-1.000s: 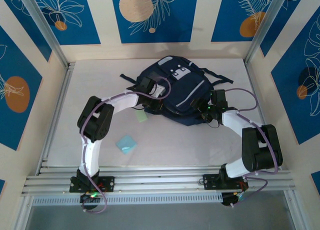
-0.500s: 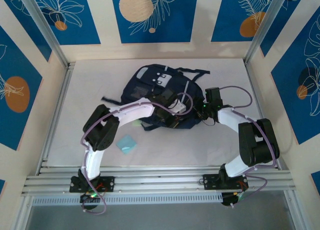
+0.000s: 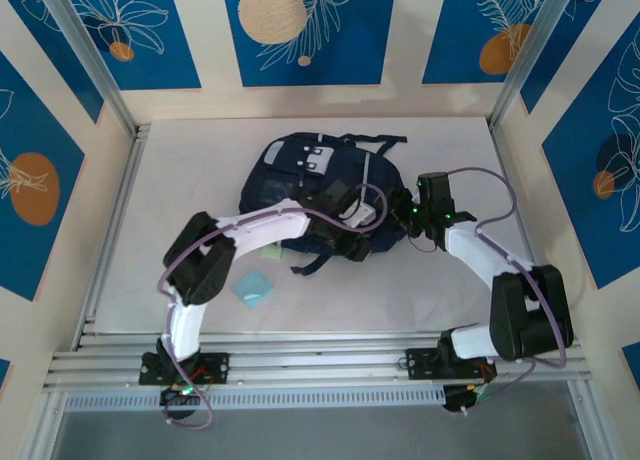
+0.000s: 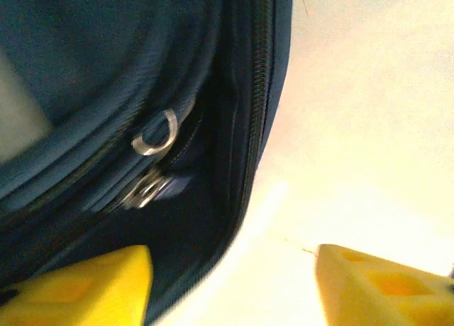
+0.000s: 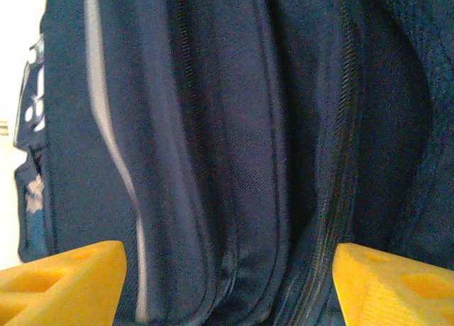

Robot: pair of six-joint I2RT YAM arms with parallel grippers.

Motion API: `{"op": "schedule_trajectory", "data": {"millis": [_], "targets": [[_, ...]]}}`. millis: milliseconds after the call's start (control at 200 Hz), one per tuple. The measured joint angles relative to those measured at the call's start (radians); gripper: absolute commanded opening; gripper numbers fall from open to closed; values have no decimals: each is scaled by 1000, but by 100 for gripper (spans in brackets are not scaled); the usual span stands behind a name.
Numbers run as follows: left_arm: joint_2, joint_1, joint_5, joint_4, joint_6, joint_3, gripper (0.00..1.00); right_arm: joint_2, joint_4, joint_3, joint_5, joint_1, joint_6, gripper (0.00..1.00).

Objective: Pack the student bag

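Note:
The student bag [image 3: 300, 175], dark navy with pale stripes and a grey-white patch, lies flat mid-table. My left gripper [image 3: 352, 245] sits at its near edge. In the left wrist view the yellow fingers [image 4: 78, 287] stand wide apart, so that gripper [image 4: 234, 290] is open; the bag's zippered edge [image 4: 106, 71] and two metal zipper pulls [image 4: 156, 135] lie just ahead of it. My right gripper [image 3: 408, 220] is at the bag's right side. It is open [image 5: 227, 283], its fingers spread across the bag's folded fabric and zipper [image 5: 234, 127].
A light teal square [image 3: 254, 287] lies on the white table [image 3: 200, 160] near the left arm's elbow. A pale green item [image 3: 272, 252] peeks from under the left forearm. A black strap [image 3: 312, 264] trails toward the front. Metal frame posts and walls close in the sides.
The bag was turned and dragged left and nearer. The left gripper swept right with it, then opened and let go. The right gripper shifted slightly, staying at the bag's right side.

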Motion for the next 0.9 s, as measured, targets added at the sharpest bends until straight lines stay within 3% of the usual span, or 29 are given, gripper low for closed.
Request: {"op": "schedule_trajectory", "data": {"millis": [130, 315, 600, 900], "targets": [[-160, 57, -34, 21, -63, -108, 80, -71, -104, 3, -15, 6, -44, 77], [-287, 163, -52, 82, -188, -234, 81, -118, -227, 14, -13, 86, -91, 67], [-268, 251, -44, 208, -409, -367, 85, -71, -240, 41, 37, 296, -245, 66], [-204, 264, -24, 356, -565, -374, 85, 128, -105, 44, 116, 315, -340, 68]]}}
